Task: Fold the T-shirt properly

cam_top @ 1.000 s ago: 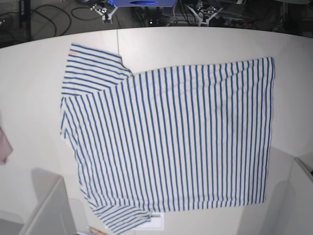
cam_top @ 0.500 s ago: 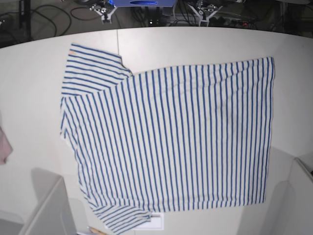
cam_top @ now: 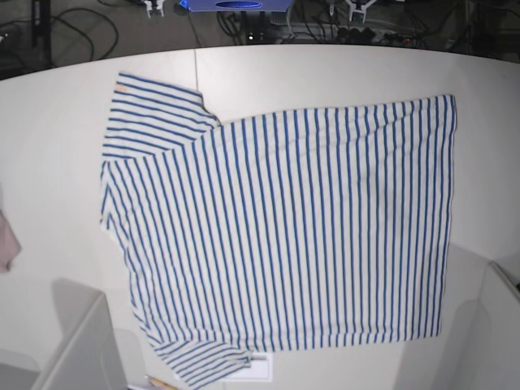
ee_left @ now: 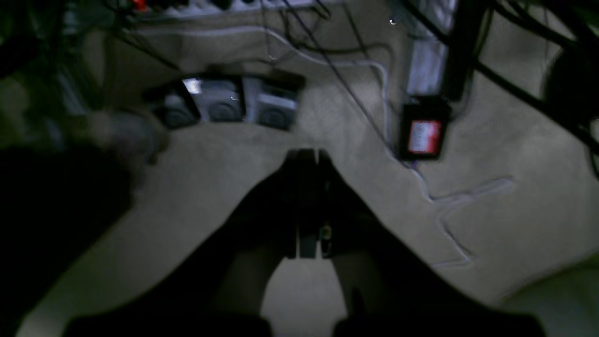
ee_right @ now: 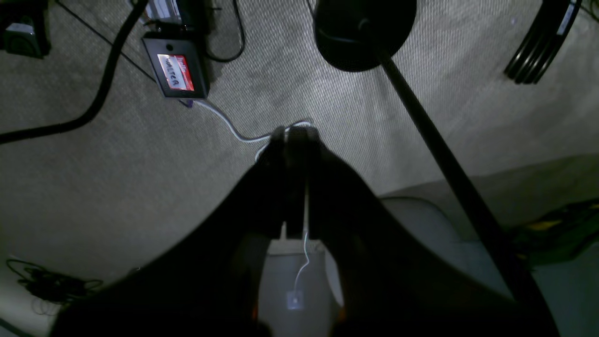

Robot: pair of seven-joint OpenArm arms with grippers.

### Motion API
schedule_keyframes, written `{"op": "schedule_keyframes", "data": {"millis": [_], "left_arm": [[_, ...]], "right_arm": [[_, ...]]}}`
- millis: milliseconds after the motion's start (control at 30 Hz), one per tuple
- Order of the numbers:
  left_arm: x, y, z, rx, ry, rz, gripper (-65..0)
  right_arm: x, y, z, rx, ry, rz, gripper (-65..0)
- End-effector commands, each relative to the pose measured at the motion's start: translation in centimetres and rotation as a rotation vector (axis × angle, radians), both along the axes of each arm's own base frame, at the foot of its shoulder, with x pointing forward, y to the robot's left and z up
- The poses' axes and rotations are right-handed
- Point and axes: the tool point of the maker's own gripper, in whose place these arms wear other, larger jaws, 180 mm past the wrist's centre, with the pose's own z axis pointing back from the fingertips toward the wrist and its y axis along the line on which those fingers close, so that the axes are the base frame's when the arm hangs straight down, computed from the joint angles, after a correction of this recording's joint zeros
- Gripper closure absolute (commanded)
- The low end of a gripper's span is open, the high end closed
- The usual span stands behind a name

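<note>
The T-shirt (cam_top: pixel 284 227), white with thin blue stripes, lies spread flat on the white table (cam_top: pixel 49 146), one sleeve at the upper left and another at the lower left. Both grippers are far from it, beyond the table's far edge. In the base view only the tip of my left gripper (cam_top: pixel 356 8) shows at the top right, and that of my right gripper (cam_top: pixel 153 6) at the top left. In the wrist views my left gripper (ee_left: pixel 306 154) and my right gripper (ee_right: pixel 295 135) hang shut and empty over carpet.
A pinkish cloth (cam_top: pixel 6 240) peeks in at the table's left edge. Grey bins stand at the near left (cam_top: pixel 81 349) and the near right (cam_top: pixel 496 325). A white sheet (cam_top: pixel 258 367) pokes out under the shirt's lower sleeve. Cables and power bricks (ee_right: pixel 175 70) litter the floor.
Both grippers have drawn back from the table's far edge toward the top of the base view and apart. The shirt has not moved.
</note>
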Motion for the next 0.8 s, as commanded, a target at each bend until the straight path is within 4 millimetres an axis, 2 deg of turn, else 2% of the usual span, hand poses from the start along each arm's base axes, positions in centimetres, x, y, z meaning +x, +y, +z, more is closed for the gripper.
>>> {"op": "schedule_keyframes", "data": {"millis": [0, 100, 200, 233, 333, 367, 500, 633, 767], "left_arm": [[-1.5, 0.2, 0.4, 0.004, 0.014, 0.0, 0.0], [-2.5, 1.4, 1.3, 0.02, 0.002, -0.016, 0.0], [-2.7, 1.3, 2.2, 0.014, -0.03, -0.007, 0.0], [-2.6, 1.2, 2.7, 0.01, -0.051, 0.015, 0.0], [-2.6, 2.8, 4.6, 0.017, -0.11, 0.065, 0.0], [-2.5, 3.0, 5.3, 0.013, -0.13, 0.078, 0.0], [-1.1, 4.1, 8.4, -0.002, -0.222, 0.093, 0.0], [-0.1, 4.2, 11.6, -0.036, -0.288, 0.094, 0.0], [1.3, 4.0, 14.0, -0.074, -0.345, 0.106, 0.0]], "right_arm": [[-0.9, -0.5, 0.3, -0.01, 0.006, -0.002, 0.0], [-1.1, -1.6, 0.9, -0.039, -0.031, -0.068, 0.0], [-1.4, -3.6, 1.9, -0.091, -0.038, -0.158, 0.0], [-1.3, -4.4, 2.4, -0.111, -0.031, -0.187, 0.0], [-0.6, -6.5, 4.7, -0.161, -0.044, -0.24, 0.0], [0.4, -7.3, 5.6, -0.178, -0.074, -0.24, 0.0], [3.3, -8.0, 9.4, -0.207, -0.149, -0.24, 0.0], [5.4, -9.0, 13.1, -0.247, -0.185, -0.292, 0.0], [8.4, -10.3, 16.5, -0.288, -0.27, -0.301, 0.0]]}}
